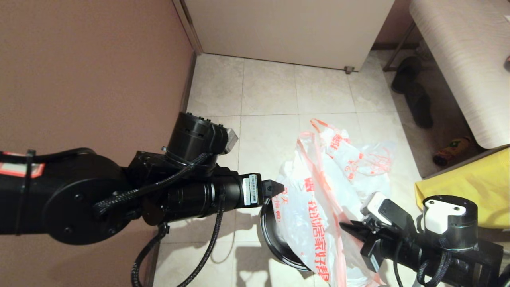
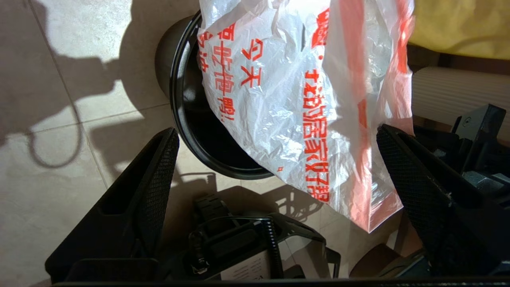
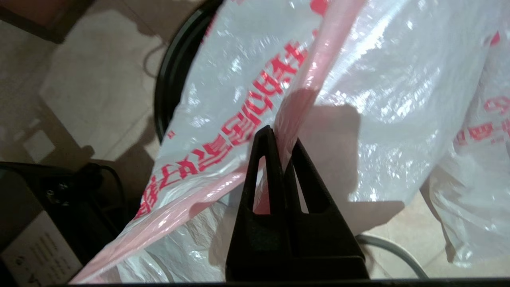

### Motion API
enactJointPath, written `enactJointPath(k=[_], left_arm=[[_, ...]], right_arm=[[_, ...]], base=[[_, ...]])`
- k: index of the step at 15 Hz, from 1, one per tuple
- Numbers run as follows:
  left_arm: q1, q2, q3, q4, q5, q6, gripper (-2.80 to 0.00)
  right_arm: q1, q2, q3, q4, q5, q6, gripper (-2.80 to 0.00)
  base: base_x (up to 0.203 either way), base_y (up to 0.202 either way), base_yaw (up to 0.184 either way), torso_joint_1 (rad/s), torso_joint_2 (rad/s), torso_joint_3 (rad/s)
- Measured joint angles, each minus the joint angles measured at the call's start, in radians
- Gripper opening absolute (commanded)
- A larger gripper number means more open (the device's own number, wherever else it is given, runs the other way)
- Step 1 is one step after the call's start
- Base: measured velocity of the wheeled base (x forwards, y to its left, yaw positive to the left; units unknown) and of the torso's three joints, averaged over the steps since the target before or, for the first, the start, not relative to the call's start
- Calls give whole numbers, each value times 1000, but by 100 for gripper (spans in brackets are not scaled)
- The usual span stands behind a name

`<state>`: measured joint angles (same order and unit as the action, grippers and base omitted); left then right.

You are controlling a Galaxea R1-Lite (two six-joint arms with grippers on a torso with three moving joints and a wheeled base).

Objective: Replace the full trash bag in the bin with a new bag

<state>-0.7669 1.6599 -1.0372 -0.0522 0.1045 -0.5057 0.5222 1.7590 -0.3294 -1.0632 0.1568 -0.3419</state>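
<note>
Two grippers are near the bin point(image 1: 275, 239), which stands on the tiled floor. Your right gripper point(image 3: 281, 137) is pinched tight on the pale-orange hem band of the new bag point(image 1: 314, 207). That bag hangs over the bin's right side, not yet inside. Your left gripper point(image 2: 275, 167) waits wide apart, holding nothing. The full trash bag point(image 1: 366, 159) lies on the floor behind. Pull too hard and I think the thin plastic could tear, or the light bin could tip.
</note>
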Motion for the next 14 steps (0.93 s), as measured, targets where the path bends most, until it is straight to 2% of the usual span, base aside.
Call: enactJointPath(k=[4,6,9,11,14], left_arm=[[-2,-7,11,-35,-18,-73,0],[-40,29,7,-45,-46,-85,0],[-53,124,-37,-69,-89,-84,0],[-53,201,-101,-105,-106,-55,0],[-24,297,-135,-120,-111,61,0]], right_arm=[[93,-31,-41,0,1,45,-280],[101,-32,-59,-3,3,71,-280],[83,-35,-60,-3,26,92,-280],[35,-41,-57,-2,85,106,-280],[-52,-65,-50,-1,236,114,-280]], base=[[0,0,0,0,0,0],[0,0,0,0,0,0],[0,0,0,0,0,0],[0,0,0,0,0,0],[0,0,0,0,0,0]])
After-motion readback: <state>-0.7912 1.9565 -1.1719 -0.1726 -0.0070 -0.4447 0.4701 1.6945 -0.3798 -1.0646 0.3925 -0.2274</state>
